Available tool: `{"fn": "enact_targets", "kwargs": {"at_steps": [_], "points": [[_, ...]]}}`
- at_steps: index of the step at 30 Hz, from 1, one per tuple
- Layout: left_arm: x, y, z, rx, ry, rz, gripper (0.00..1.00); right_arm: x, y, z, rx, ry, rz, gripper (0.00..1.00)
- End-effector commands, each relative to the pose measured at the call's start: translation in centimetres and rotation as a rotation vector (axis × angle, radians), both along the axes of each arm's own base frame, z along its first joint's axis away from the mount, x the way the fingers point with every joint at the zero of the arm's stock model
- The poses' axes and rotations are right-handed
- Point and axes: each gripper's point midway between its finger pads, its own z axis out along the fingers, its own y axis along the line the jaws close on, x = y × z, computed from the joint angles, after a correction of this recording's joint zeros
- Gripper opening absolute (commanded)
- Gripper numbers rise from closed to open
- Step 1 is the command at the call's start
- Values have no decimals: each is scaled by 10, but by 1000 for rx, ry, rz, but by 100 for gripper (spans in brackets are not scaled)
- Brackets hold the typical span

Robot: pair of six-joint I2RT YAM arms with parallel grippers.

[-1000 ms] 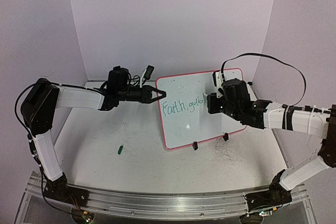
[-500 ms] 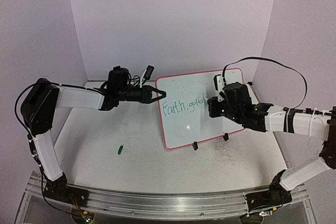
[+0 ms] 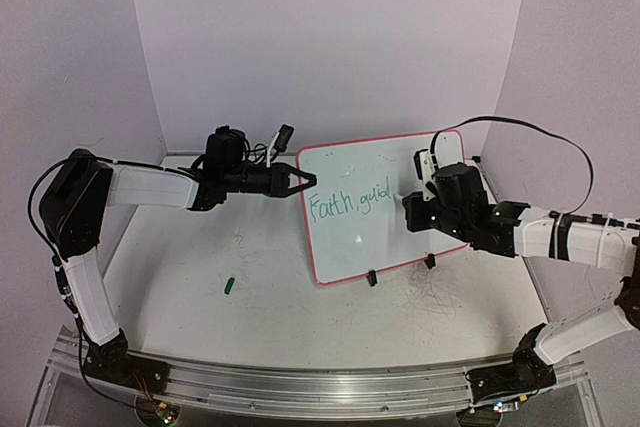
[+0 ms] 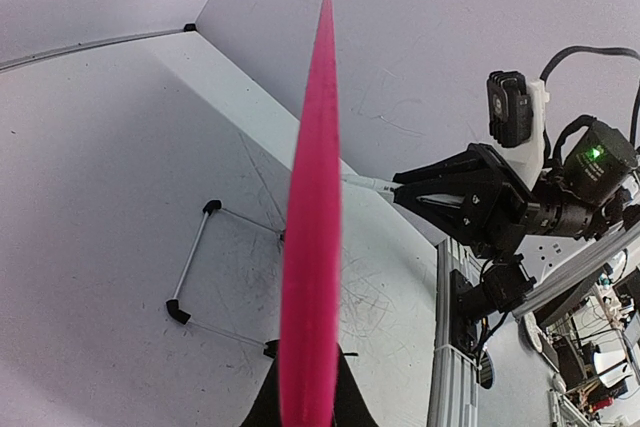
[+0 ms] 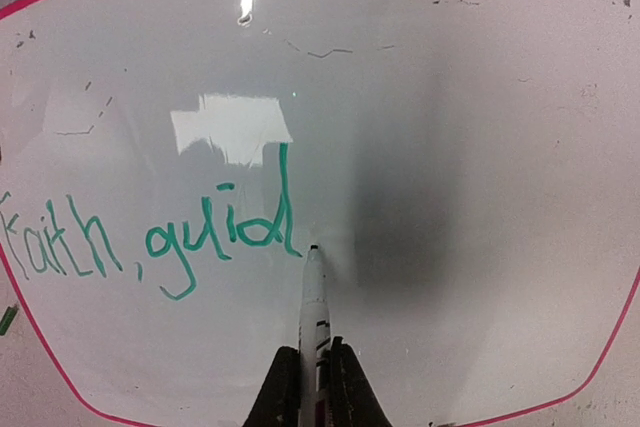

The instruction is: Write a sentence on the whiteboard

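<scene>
whiteboard (image 3: 400,162) standing, propped | left gripper (image 3: 305,180) pinching its left edge | right gripper (image 5: 315,352) clamped on marker (image 5: 313,292), tip on the board just right of "guid" | sentence (image 5: 150,237) runs left-to-right | bare board lies right of tip, right arm nearer

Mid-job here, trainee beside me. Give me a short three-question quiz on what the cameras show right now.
1. True or false: the left gripper is clamped on the edge of the whiteboard.
2. The green writing reads: A) "Faith, guid" B) "Faith guides your" C) "Faith" only.
3. Fill in: the right gripper holds a ____ whose tip sits at the board just after the last letter.

Key: 1 true; 2 A; 3 marker.
</scene>
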Motion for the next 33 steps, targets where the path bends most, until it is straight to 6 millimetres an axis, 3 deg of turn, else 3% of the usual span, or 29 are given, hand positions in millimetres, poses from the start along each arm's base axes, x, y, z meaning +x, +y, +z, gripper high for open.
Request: {"fn": "enact_targets", "kwargs": {"at_steps": [1, 11, 22, 33], "points": [[11, 9, -13, 70, 14, 77, 0, 7, 7, 21, 35, -46, 30, 0], [11, 10, -12, 71, 14, 79, 0, 12, 15, 16, 41, -50, 49, 0], [11, 10, -12, 71, 13, 79, 0, 16, -11, 7, -6, -45, -86, 0], [12, 9, -10, 69, 13, 76, 0, 25, 9, 27, 48, -88, -18, 0]]}}
